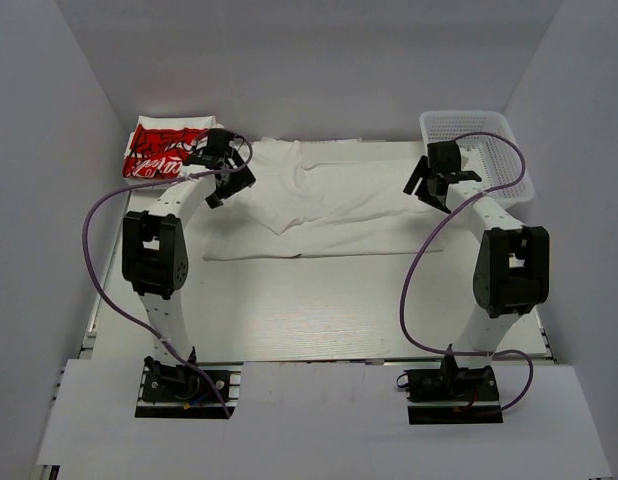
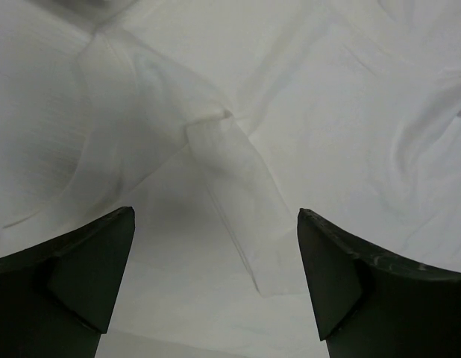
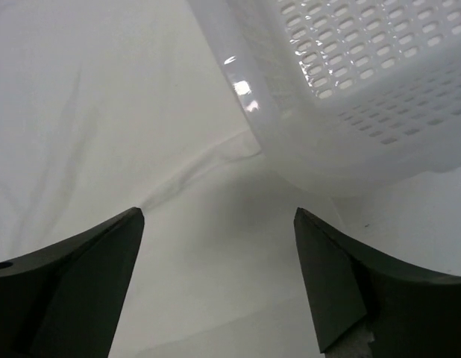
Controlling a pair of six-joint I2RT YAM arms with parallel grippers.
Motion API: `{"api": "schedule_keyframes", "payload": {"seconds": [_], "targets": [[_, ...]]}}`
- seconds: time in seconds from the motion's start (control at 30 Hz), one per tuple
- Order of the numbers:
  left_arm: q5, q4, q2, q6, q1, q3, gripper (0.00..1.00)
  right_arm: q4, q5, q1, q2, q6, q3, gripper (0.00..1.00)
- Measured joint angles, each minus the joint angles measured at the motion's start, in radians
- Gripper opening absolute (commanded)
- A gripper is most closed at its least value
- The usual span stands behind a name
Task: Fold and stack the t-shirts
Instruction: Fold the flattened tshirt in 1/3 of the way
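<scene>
White t-shirt [image 1: 329, 205], spread crosswise on middle of surface [image 1: 319, 310], wrinkled, apparently not yet folded. Over its left end, left gripper [image 1: 229, 185] released, holding nothing; over right end, right gripper [image 1: 429, 193] also released and empty. For a good fold: pinch both ends evenly, lift together, keep away from basket [image 1: 464, 117] just beside right edge. Far left, folded red-print t-shirt [image 1: 164, 150], likely the stacking place.
</scene>
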Motion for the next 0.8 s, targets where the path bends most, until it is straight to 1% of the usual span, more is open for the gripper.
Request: {"api": "schedule_keyframes", "payload": {"seconds": [0.1, 0.13, 0.2, 0.33, 0.47, 0.53, 0.67, 0.8], "targets": [[0.001, -0.004, -0.006, 0.001, 0.011, -0.005, 1.00, 0.005, -0.025, 0.019, -0.015, -0.031, -0.011, 0.90], [0.005, 0.011, -0.017, 0.001, 0.012, -0.027, 1.00, 0.008, -0.033, 0.028, -0.029, -0.037, -0.024, 0.90], [0.020, 0.029, -0.059, 0.000, 0.011, -0.111, 1.00, 0.016, -0.054, 0.049, -0.067, -0.049, -0.063, 0.90], [0.066, 0.085, -0.160, -0.010, 0.005, -0.327, 1.00, 0.066, -0.104, 0.102, -0.151, -0.060, -0.178, 0.90], [0.104, 0.132, -0.204, -0.018, -0.003, -0.488, 1.00, 0.119, -0.149, 0.142, -0.146, -0.074, -0.244, 0.90], [0.119, 0.150, -0.203, -0.016, -0.003, -0.528, 1.00, 0.126, -0.163, 0.144, -0.108, -0.077, -0.249, 0.90], [0.114, 0.166, -0.213, -0.018, -0.002, -0.546, 1.00, 0.163, -0.180, 0.143, -0.024, -0.076, -0.263, 0.90], [0.063, 0.166, -0.256, -0.026, -0.002, -0.600, 1.00, 0.204, -0.186, 0.143, -0.034, -0.070, -0.347, 0.90]]}}
